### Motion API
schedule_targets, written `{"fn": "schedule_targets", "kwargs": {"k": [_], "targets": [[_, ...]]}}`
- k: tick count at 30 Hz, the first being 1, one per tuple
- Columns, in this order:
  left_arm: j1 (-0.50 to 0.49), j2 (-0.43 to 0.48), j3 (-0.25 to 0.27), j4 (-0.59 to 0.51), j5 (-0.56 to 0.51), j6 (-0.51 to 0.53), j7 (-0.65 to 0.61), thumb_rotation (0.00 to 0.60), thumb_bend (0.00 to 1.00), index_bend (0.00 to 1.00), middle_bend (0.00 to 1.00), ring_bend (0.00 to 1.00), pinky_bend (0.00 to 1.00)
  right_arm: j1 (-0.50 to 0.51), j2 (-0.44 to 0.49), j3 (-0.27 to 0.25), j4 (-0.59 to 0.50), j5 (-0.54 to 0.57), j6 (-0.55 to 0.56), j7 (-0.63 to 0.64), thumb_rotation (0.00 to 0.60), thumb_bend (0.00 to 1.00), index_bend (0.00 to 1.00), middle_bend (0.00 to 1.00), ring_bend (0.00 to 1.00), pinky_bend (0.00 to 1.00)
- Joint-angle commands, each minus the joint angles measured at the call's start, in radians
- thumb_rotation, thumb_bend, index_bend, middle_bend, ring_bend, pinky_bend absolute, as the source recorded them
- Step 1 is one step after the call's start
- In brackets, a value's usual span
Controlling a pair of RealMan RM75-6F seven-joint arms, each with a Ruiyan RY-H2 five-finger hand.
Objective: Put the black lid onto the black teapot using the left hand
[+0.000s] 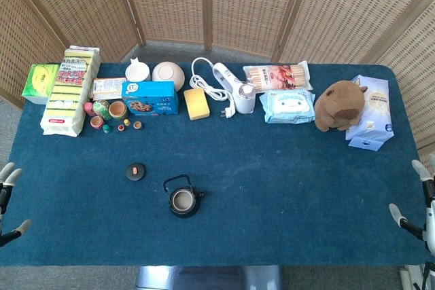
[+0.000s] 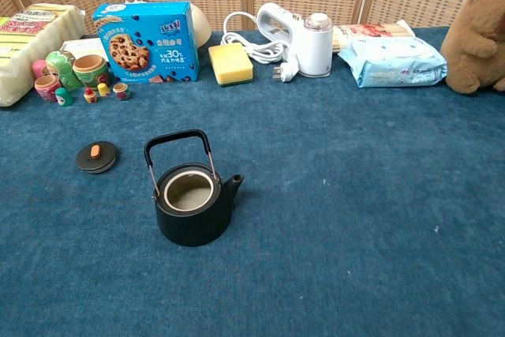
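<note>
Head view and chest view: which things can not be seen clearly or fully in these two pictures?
- Left hand: head view, cut off by the left edge; only fingers and thumb show. Absent from the chest view.
- Right hand: head view, cut by the right edge.
- Capybara plush: chest view, cropped at the right edge.
- Black teapot: underside hidden in both views.
- Print on the cookie box: too small to read.

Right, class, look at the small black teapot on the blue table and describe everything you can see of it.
The small black round-bodied teapot looks like matt cast metal. It stands upright on the blue cloth-covered table, its mouth open and uncovered, showing a pale lining inside. A thin bail handle with a black grip stands raised over the opening, and a short spout points right in the chest view. Its flat black lid with an orange knob lies apart, to the left. Nothing touches the pot but the table.
</note>
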Motion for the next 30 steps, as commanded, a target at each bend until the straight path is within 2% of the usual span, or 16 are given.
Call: {"fn": "schedule_targets", "kwargs": {"k": [1,9,13,16,20,22,26,30], "targets": [[-0.003,0.007,0.005,-0.008,-0.004,-0.013,-0.006,0.600,0.08,0.00,0.00,0.00,0.04,0.002,0.009,-0.007,-0.007,-0.001,-0.016,0.016,0.600,0.25,0.12,0.00,0.00,0.00],[-0.019,0.014,-0.001,-0.001,-0.008,-0.034,-0.031,0.600,0.08,0.00,0.00,0.00,0.04,-0.001,0.014,-0.008,-0.008,0.006,-0.022,0.022,0.600,0.25,0.12,0.00,0.00,0.00],[-0.074,0.025,-0.032,-0.017,-0.061,-0.120,-0.027,0.600,0.08,0.00,0.00,0.00,0.04,-0.002,0.014,-0.011,-0.011,-0.002,-0.022,0.028,0.600,0.25,0.12,0.00,0.00,0.00],[-0.143,0.029,-0.071,-0.036,-0.106,-0.212,0.022,0.600,0.08,0.00,0.00,0.00,0.04,0.001,0.013,-0.013,-0.012,-0.006,-0.028,0.028,0.600,0.25,0.12,0.00,0.00,0.00],[-0.236,-0.014,-0.124,-0.031,-0.154,-0.312,0.109,0.600,0.08,0.12,0.00,0.00,0.04,0.010,0.011,-0.016,-0.011,-0.003,-0.048,0.023,0.600,0.25,0.12,0.00,0.00,0.00],[-0.283,-0.051,-0.146,-0.025,-0.195,-0.369,0.155,0.600,0.08,0.15,0.00,0.00,0.04,0.016,0.009,-0.019,-0.009,-0.002,-0.063,0.020,0.600,0.25,0.12,0.00,0.00,0.00],[-0.352,-0.132,-0.174,0.005,-0.251,-0.432,0.264,0.600,0.08,0.29,0.00,0.00,0.04,0.024,0.010,-0.024,-0.008,-0.003,-0.085,0.018,0.600,0.25,0.12,0.00,0.00,0.00],[-0.406,-0.222,-0.190,0.037,-0.310,-0.473,0.372,0.600,0.09,0.31,0.00,0.00,0.04,0.027,0.012,-0.024,-0.010,0.000,-0.091,0.022,0.600,0.25,0.12,0.00,0.00,0.00]]}}
